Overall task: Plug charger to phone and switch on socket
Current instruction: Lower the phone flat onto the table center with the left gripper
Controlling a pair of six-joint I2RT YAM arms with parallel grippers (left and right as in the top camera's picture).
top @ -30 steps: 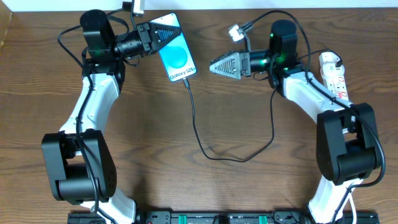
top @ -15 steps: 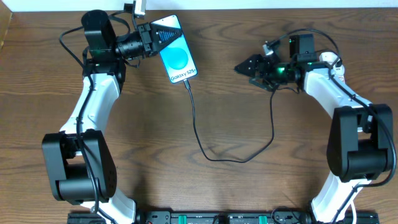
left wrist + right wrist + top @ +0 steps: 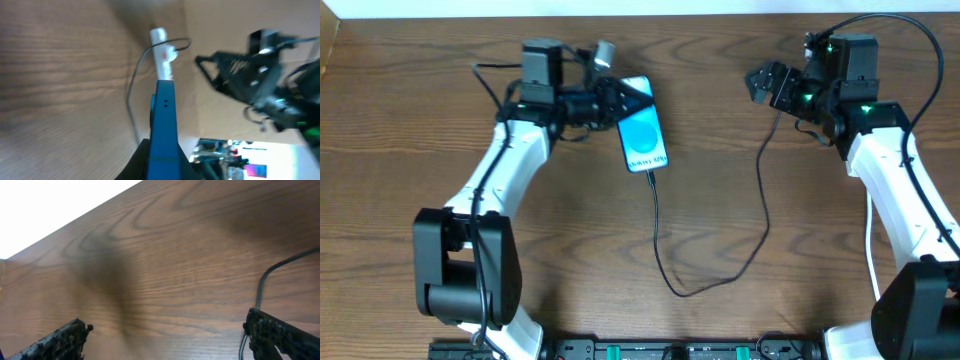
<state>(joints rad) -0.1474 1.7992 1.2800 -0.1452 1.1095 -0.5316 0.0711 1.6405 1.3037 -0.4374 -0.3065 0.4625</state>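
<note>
The phone [image 3: 644, 140], blue screen up, is held in the air above the table's far middle. My left gripper [image 3: 623, 100] is shut on its far end, and in the left wrist view the phone [image 3: 164, 125] stands edge-on between the jaws. The charger cable [image 3: 665, 270] is plugged into the phone's near end, loops toward the front and rises to the right. My right gripper [image 3: 767, 82] is open and empty above the far right of the table, its fingers [image 3: 280, 335] wide apart beside the cable [image 3: 260, 285]. The socket [image 3: 163, 57] shows only in the left wrist view; my right arm hides it overhead.
A white cord [image 3: 870, 250] runs down the right side under my right arm [image 3: 890, 170]. The table's far edge [image 3: 720, 14] lies just behind both grippers. The arm bases stand at the front edge.
My left gripper has carried the phone to the right and turned it more upright, dragging the cable along. My right gripper has drawn back to the right and toward the far edge.
</note>
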